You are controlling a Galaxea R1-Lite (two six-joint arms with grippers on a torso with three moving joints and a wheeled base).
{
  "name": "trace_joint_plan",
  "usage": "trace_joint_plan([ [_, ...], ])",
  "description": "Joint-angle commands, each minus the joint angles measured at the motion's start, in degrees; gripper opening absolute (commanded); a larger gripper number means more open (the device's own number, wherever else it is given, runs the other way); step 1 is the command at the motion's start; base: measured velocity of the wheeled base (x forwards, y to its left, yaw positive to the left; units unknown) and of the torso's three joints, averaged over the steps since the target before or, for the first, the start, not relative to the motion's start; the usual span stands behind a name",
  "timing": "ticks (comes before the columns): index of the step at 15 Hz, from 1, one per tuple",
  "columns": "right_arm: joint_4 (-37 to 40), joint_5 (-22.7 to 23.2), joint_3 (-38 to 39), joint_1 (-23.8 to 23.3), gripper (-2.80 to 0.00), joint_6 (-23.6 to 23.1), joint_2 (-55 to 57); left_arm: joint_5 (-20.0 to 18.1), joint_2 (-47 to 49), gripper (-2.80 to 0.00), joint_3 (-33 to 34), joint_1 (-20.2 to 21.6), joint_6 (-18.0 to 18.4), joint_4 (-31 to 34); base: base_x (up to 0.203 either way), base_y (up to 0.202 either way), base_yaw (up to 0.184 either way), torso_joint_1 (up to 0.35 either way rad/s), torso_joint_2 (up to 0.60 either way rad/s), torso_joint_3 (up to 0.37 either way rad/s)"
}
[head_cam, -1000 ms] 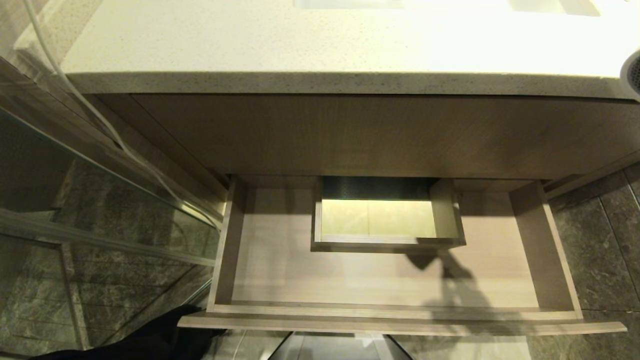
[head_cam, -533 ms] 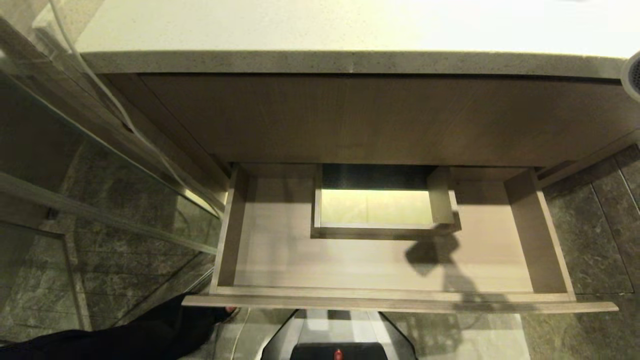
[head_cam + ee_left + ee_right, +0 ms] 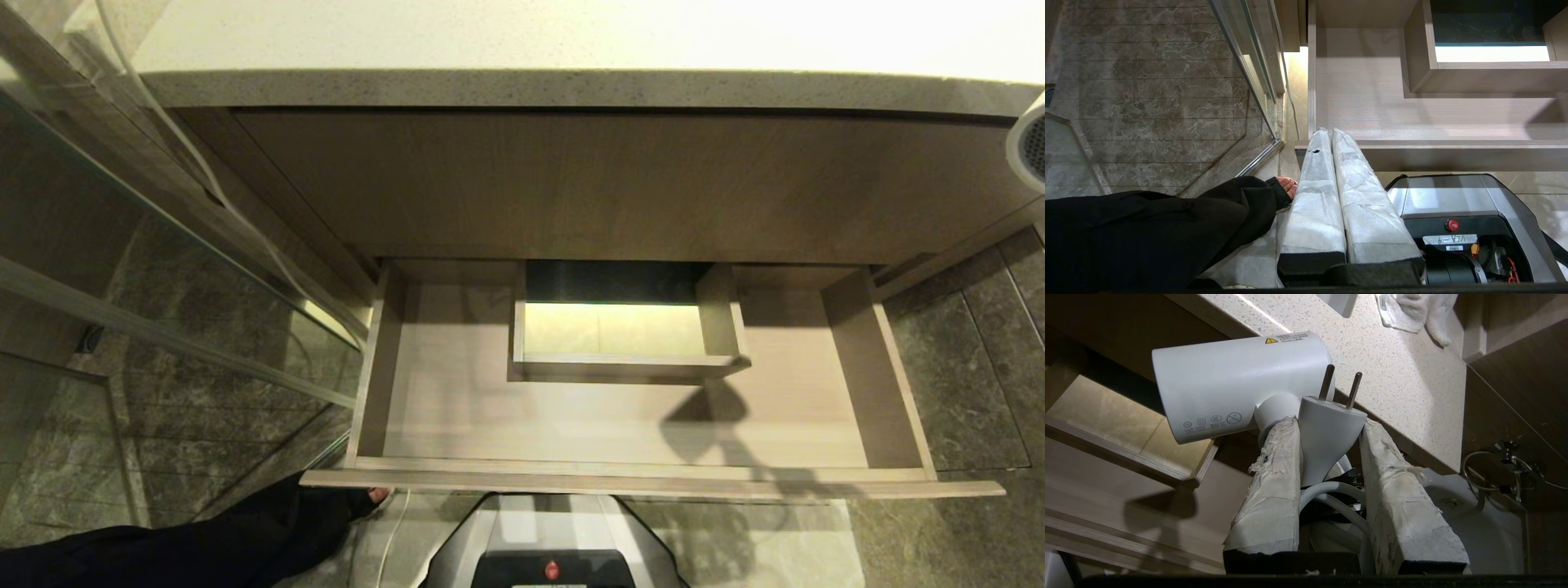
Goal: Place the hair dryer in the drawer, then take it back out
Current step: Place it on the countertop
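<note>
White hair dryer (image 3: 1237, 384) – gripped, right wrist view | head view – drawer (image 3: 457, 408) open

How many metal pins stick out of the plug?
2: both on the plug wedged between the right gripper fingers, side by side, beside the hair dryer barrel.

Drawer (image 3: 457, 408): pulled out toward the robot, beneath the countertop (image 3: 571, 41).
Boxed hole (image 3: 612, 331): in the drawer floor, at the far middle.
Hair dryer (image 3: 1237, 384): in the right gripper (image 3: 1327, 428), at the far right, above the drawer's level, beside the countertop edge.
Left gripper (image 3: 1331, 136): at the drawer's near-left corner.
Person's hand (image 3: 377, 495): near left, just below the drawer front.
Robot base (image 3: 555, 547): near, in front of the drawer.
</note>
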Motion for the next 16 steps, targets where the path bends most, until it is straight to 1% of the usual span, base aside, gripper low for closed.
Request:
trace_joint_plan([
  [1, 1.0, 0.3, 0.4, 0.0, -2.80, -0.1, -0.3, 0.0, 0.0, -2.80, 0.1, 0.1, 0.0, 0.0, 0.000, 0.000, 0.000, 0.000, 0.00, 0.000],
  [4, 1.8, 0.0, 0.7, 0.0, -2.80, -0.5, 0.1, 0.0, 0.0, -2.80, 0.0, 0.0, 0.0, 0.0, 0.000, 0.000, 0.000, 0.000, 0.00, 0.000],
  [7, 4.9, 0.0, 1.0, 0.0, -2.80, -0.4, 0.0, 0.0, 0.0, -2.80, 0.1, 0.0, 0.0, 0.0, 0.000, 0.000, 0.000, 0.000, 0.00, 0.000],
  [11, 5.2, 0.3, 1.2, 0.1, -2.80, -0.7, -0.5, 0.0, 0.0, -2.80, 0.1, 0.0, 0.0, 0.0, 0.000, 0.000, 0.000, 0.002, 0.00, 0.024],
  [13, 4.8, 0.4, 1.5, 0.1, -2.80, -1.1, -1.1, 0.0, 0.0, -2.80, 0.1, 0.0, 0.0, 0.0, 0.000, 0.000, 0.000, 0.147, 0.06, 0.254],
  [16, 5.0, 0.3, 1.6, 0.1, -2.80, -1.3, -1.9, 0.0, 0.0, -2.80, 0.0, 0.0, 0.0, 0.0, 0.000, 0.000, 0.000, 0.278, 0.09, 0.330],
])
